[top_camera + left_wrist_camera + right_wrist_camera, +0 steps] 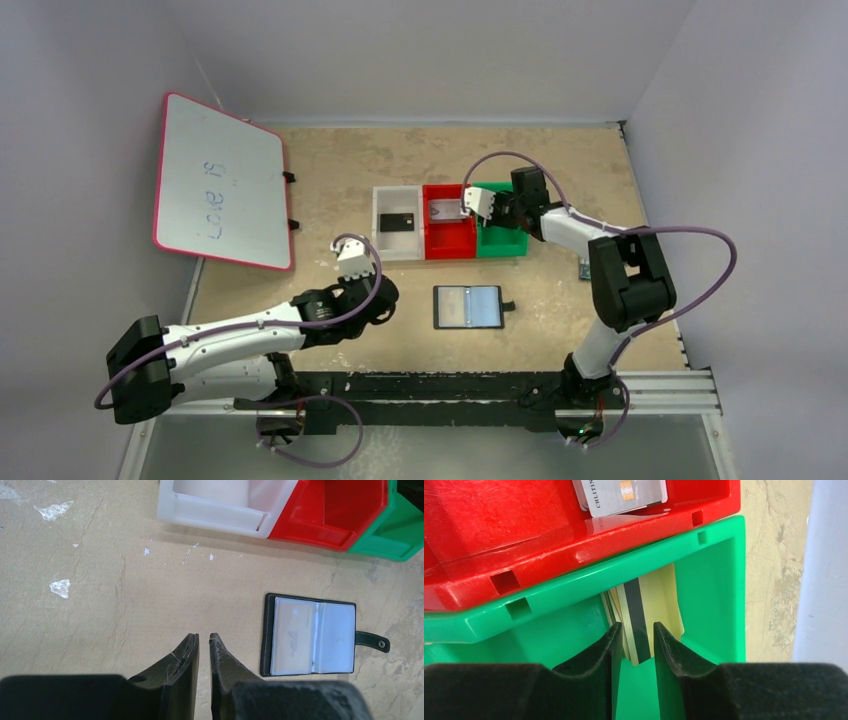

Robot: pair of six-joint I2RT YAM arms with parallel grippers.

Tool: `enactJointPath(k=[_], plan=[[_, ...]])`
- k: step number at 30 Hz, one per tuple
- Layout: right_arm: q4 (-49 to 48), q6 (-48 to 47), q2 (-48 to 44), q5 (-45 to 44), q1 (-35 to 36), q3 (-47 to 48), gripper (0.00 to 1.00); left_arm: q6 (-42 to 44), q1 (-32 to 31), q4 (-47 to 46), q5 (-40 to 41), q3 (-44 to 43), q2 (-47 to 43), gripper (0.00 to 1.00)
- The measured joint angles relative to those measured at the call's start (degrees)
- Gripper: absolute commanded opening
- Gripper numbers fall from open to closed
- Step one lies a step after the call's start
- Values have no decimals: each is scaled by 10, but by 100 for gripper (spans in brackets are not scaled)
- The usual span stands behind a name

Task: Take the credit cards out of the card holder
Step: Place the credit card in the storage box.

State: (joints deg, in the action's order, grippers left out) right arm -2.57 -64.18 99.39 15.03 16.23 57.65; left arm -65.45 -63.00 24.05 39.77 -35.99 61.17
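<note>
The wallet (468,306) lies open and flat on the table (330,170), between the two arms and in front of the bins. The black card (397,221) is in the white bin (383,247), the silver card (624,495) is in the red bin (524,545), and the gold card (664,595) is in the green bin (709,580). The right gripper (638,630) is inside the green bin, its fingers a little apart over the gold card and not clamped on it. The left gripper (203,637) is near the table, left of the wallet, with fingers almost together and holding nothing.
</note>
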Motion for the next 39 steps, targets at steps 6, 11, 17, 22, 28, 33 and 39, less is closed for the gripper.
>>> enactJointPath(k=[6, 11, 17, 22, 28, 33, 39], plan=[[-4, 30, -36, -7, -2, -2, 38, 1, 0, 0, -5, 0, 0, 15], [-75, 156, -150, -39, -2, -30, 48, 1, 0, -1, -6, 0, 6, 17], [-133, 453, -294, -116, -2, -68, 67, -6, 3, 8, -5, -3, 16, 18], [-67, 686, -335, -132, -4, -67, 100, -25, 3, 9, -3, -3, 16, 21], [-46, 857, -426, -71, -5, -188, 93, -41, 3, 10, 1, -3, 17, 39], [-30, 923, -482, -18, -5, -263, 83, -54, 3, 11, 6, -3, 19, 54], [28, 952, -524, -48, 89, -274, 81, -65, 3, 12, 8, -3, 27, 63]])
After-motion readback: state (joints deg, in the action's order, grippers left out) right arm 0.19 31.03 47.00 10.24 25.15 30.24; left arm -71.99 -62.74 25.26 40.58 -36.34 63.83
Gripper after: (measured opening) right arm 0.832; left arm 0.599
